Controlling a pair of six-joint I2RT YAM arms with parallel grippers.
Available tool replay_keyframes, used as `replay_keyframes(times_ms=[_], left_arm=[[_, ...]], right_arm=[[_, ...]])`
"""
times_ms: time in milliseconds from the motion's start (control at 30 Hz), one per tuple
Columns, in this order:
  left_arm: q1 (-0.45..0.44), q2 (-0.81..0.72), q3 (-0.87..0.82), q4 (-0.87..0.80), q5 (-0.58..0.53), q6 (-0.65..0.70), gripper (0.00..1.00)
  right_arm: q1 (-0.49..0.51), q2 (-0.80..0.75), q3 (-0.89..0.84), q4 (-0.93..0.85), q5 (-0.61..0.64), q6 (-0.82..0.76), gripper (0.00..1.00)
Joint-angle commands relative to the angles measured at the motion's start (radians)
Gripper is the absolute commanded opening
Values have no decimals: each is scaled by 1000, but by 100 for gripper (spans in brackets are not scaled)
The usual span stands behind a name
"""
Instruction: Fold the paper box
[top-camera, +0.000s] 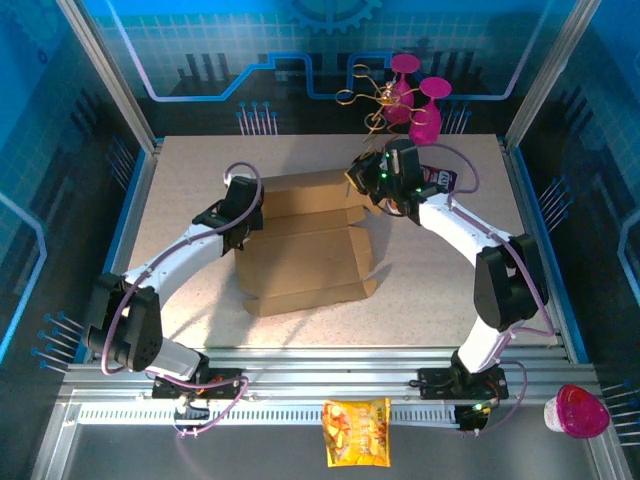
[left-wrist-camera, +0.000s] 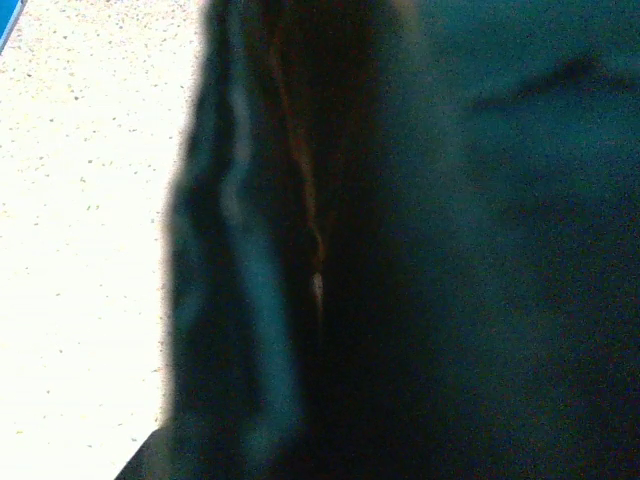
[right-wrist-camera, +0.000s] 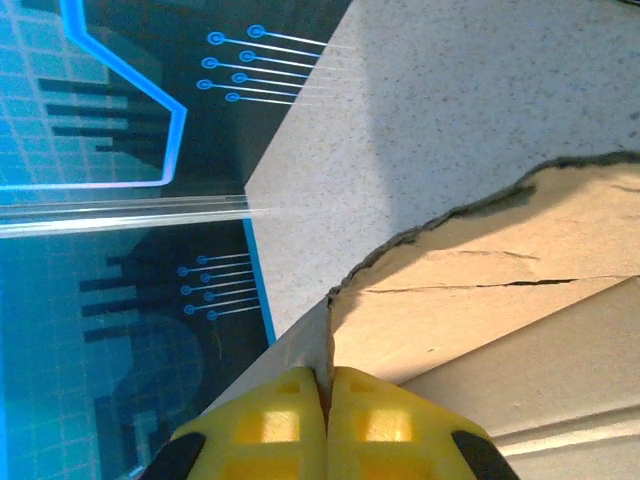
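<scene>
The box (top-camera: 305, 262) sits mid-frame on the worktop (top-camera: 440, 290), between the two arms. The right pincer (top-camera: 364, 182) is at its upper right corner, closed on the edge of the upper flap (right-wrist-camera: 480, 290), which runs into the seam between the yellow fingertips (right-wrist-camera: 270, 425). The flap's long edge stretches leftward from that pincer, so folding it likely means swinging toward frame centre. The left pincer (top-camera: 240, 230) is closed at the box's left edge; whether it grips cardboard I cannot tell.
</scene>
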Motion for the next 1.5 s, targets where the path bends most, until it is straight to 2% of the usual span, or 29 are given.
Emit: replay_keyframes(times_ms=[0,33,100,167,200,300,433,600,767,1000,1167,1467], left_arm=[[4,-15,58,-34,40,-26,0],[7,-15,68,-45,45,-29,0],[19,-14,92,-77,62,-42,0],[37,-13,122,-117,85,-55,0],[45,-11,140,-135,93,-56,0],[61,-13,178,-178,117,-55,0],[67,-20,207,-212,137,-46,0],[71,-8,243,-253,144,-40,0],[70,-3,271,-270,144,-40,0],[71,9,297,-279,149,-37,0],[71,15,310,-287,156,-35,0],[71,22,319,-292,161,-41,0]], right_arm=[[-3,-30,-11,87,1,63,0],[-8,-34,-9,96,2,67,2],[-18,-57,-8,96,14,48,23],[-30,-103,-26,79,55,4,37],[-36,-137,-50,77,77,-22,42],[-59,-230,-165,77,120,-74,49],[-67,-295,-267,30,111,-179,50],[-38,-269,-321,23,138,-279,53],[-33,-182,-283,19,136,-354,55],[-18,-100,-250,1,139,-370,58],[-9,-57,-225,39,126,-359,50],[41,-52,-133,-15,121,-392,46]])
